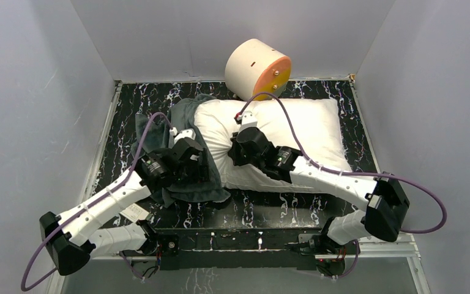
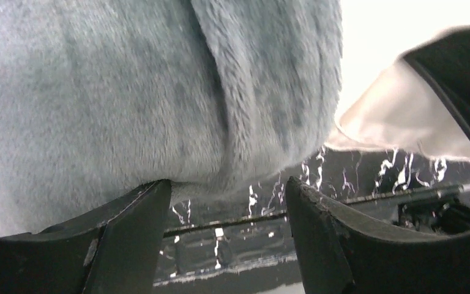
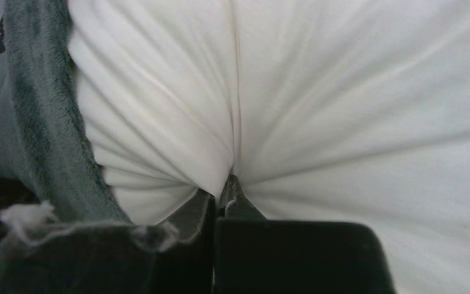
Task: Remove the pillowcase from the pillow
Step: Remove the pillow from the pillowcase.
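Observation:
The white pillow (image 1: 294, 125) lies across the middle and right of the table, bare over most of its top. The pillowcase (image 1: 186, 131), dark grey side out, is bunched at the pillow's left end; no zebra stripes show. My right gripper (image 1: 237, 147) is shut, pinching a fold of the pillow's white fabric (image 3: 229, 177), with the grey pillowcase (image 3: 43, 135) just to its left. My left gripper (image 1: 190, 168) rests over the grey heap. Its fingers (image 2: 128, 239) stand open with the plush pillowcase (image 2: 159, 92) just beyond the tips and nothing between them.
A cream-and-orange cylinder (image 1: 258, 68) lies at the back, touching the pillow's far edge. Grey walls close in the black marbled table (image 1: 269, 205) on three sides. Purple cables loop from both arms.

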Available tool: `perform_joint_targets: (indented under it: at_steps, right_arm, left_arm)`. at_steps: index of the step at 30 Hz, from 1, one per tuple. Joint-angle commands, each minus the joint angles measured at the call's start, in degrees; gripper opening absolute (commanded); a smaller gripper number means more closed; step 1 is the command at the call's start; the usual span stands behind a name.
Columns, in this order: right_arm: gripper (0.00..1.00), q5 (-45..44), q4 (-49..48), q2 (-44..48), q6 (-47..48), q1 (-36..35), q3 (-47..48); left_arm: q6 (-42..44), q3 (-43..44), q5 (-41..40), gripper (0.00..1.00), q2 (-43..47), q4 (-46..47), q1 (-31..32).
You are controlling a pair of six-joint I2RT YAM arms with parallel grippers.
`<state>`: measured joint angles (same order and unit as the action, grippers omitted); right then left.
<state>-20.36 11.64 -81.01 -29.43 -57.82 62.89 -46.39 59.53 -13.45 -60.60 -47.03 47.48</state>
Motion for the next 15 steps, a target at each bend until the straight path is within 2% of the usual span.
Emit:
perform_joint_targets:
  at_steps: [1, 3, 5, 7, 9, 10, 15]
  right_arm:
    - [0.0, 3.6, -3.4, 4.1, -3.9, 0.6, -2.8]
    - [0.0, 4.1, -3.4, 5.1, -3.8, 0.8, -3.3]
    - [0.0, 4.1, -3.0, 5.7, -3.2, 1.1, -3.8]
    - [0.0, 2.9, -2.0, 6.2, -2.4, 1.7, -4.2]
    - [0.0, -0.4, 0.7, 6.4, -2.4, 3.1, -4.8]
    - [0.0, -1.5, 2.1, 6.4, -2.0, 4.2, -5.3]
    - [0.0, -3.9, 7.1, 9.5, 0.6, 13.5, -11.2]
  left_arm:
    - [-2.0, -2.1, -9.6, 0.67, -2.4, 9.6, 1.2]
    - [-0.9, -2.5, -9.5, 0.67, -4.5, 13.6, 1.8]
    - [0.9, -3.0, -10.4, 0.58, -6.8, 15.8, 2.2]
    - [2.2, -2.3, -15.0, 0.35, -9.3, 13.5, 2.9]
    - [-0.6, -1.5, -20.5, 0.07, -10.7, 6.5, 3.2]
    - [-2.3, -1.6, -22.6, 0.0, -10.5, 3.6, 3.2]
    - [-12.1, -4.6, -29.4, 0.0, -2.5, -9.3, 3.2]
